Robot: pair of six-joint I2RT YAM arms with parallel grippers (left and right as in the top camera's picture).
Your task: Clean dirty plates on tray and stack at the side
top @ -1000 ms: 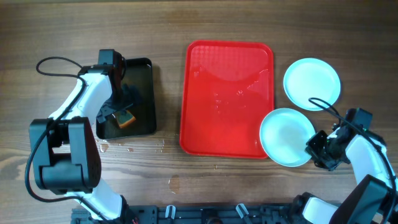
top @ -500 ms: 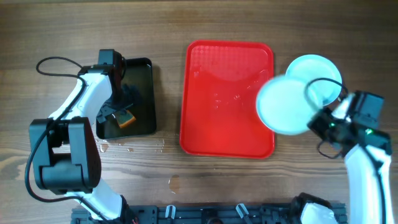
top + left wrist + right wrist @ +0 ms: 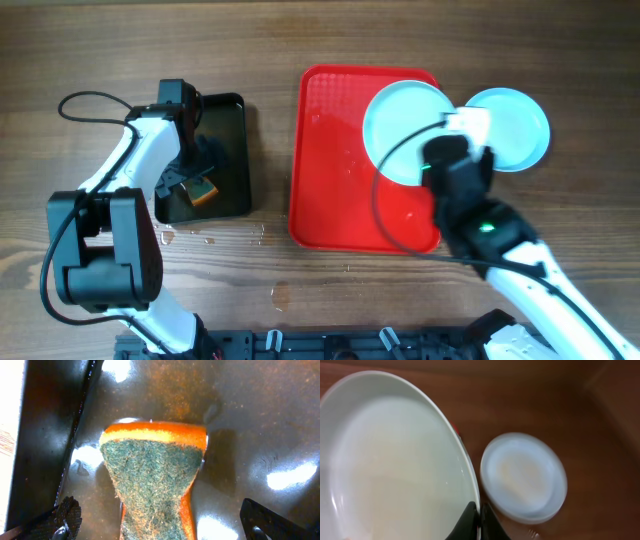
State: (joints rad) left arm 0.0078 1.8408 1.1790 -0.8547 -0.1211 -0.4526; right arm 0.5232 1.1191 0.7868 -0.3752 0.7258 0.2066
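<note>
My right gripper (image 3: 445, 160) is shut on the rim of a pale blue plate (image 3: 402, 118) and holds it raised over the far right part of the red tray (image 3: 340, 190). In the right wrist view the fingers (image 3: 479, 516) pinch the plate's (image 3: 395, 460) edge. A second plate (image 3: 518, 125) lies on the table right of the tray; it looks blurred in the right wrist view (image 3: 524, 477), and I cannot tell whether it is a stack. My left gripper (image 3: 190, 172) is open, its fingers (image 3: 162, 522) on either side of an orange and green sponge (image 3: 152, 475).
The sponge (image 3: 205, 190) lies in a wet black tray (image 3: 235, 120) at the left. Water drops lie on the wood before the black tray (image 3: 210, 238). The red tray's surface is wet and holds no plates.
My right arm lifted the plate from the table at the tray's near right corner and carried it up and away, over the tray's far right. The left arm has not moved.
</note>
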